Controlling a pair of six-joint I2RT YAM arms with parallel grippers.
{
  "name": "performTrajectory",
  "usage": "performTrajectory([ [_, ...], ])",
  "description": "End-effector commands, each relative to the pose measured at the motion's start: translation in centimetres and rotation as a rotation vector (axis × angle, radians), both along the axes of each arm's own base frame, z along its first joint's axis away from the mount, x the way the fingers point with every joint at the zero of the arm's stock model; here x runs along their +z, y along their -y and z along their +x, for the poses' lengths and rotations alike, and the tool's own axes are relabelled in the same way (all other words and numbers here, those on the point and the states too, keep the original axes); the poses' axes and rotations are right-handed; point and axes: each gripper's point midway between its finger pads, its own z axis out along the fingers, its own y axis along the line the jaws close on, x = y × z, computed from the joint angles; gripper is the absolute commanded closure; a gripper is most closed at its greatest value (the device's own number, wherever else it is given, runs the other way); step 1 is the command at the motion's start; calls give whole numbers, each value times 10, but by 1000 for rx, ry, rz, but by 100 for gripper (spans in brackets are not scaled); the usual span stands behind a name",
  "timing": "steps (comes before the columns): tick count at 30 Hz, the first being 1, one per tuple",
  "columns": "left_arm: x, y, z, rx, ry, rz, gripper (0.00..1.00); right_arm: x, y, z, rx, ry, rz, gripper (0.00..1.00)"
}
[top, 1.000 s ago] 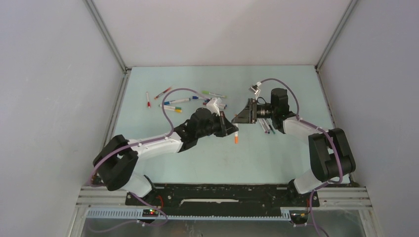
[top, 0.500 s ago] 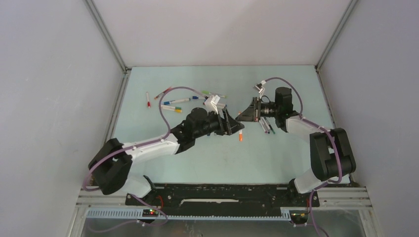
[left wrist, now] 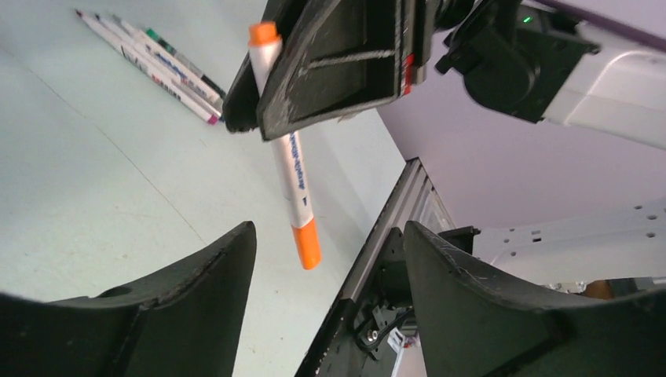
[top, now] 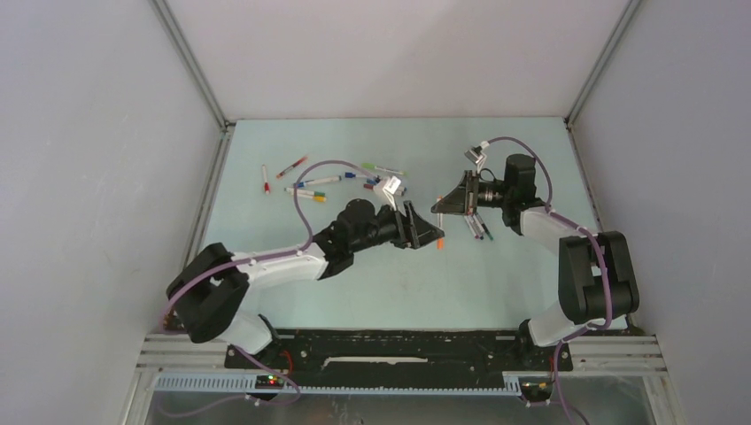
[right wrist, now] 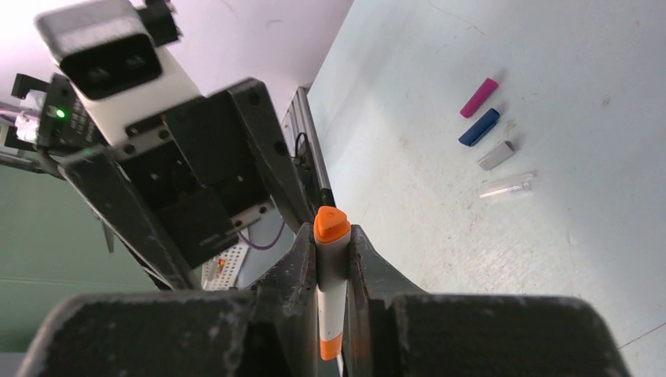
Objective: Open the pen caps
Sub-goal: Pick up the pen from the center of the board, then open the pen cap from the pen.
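Your right gripper (right wrist: pixel 332 236) is clenched on an orange pen (left wrist: pixel 294 169). It grips near one end and holds the pen roughly level above the table (top: pixel 372 283). Your left gripper (top: pixel 427 227) is released, with its jaws spread wide, at 9 o'clock from the pen. In the left wrist view the pen's free orange end is between the two jaw tips and touches neither.

A few other pens (top: pixel 478 226) lie side by side on the table, just at 3 o'clock from the held one and partly under the right arm. A looser group of pens (top: pixel 328 180) lies at 10 o'clock on the table, well apart. Four loose caps (right wrist: pixel 480 126), pink, blue, grey and clear, lie near each other in the right wrist view.

The held barrel is smooth and white with blue print, and one end is a rounded orange triangle. The gripper fingers (right wrist: pixel 302 267) are matte black and scratched. The table is pale blue-green and scuffed.

The fingers hide a part of the barrel. Both ends are orange, so I cannot say surely which one is the cap.
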Motion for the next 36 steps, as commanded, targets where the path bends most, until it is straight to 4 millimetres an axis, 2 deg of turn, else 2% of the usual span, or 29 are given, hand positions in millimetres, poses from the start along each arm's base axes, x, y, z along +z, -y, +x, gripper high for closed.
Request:
performTrajectory([
  [1, 1, 21, -8, -55, -23, -30, 30, 24, 1, 3, 15, 74, 23, 100],
  [7, -7, 37, -9, -82, -68, -39, 46, 21, 1, 4, 10, 68, 19, 100],
  [16, -12, 42, -8, -80, -98, -40, 67, 20, 0, 4, 12, 66, 18, 100],
  [20, -12, 44, -9, -94, -104, -42, 93, 20, 0, 3, 14, 71, 19, 100],
  [21, -13, 44, -9, -96, -105, -41, 97, 21, 1, 4, 14, 74, 20, 100],
  [28, -18, 37, -12, -111, -75, 15, 100, 27, 11, 7, 11, 116, 31, 100],
  [30, -21, 32, -14, -122, -62, 47, 100, 33, 16, 4, 35, 157, 46, 89],
  [34, -24, 20, -20, -155, -39, 96, 100, 49, 29, -6, 119, 267, 63, 57],
  [36, -27, 13, -25, -177, -37, 120, 100, 53, 37, -8, 120, 305, 55, 46],
])
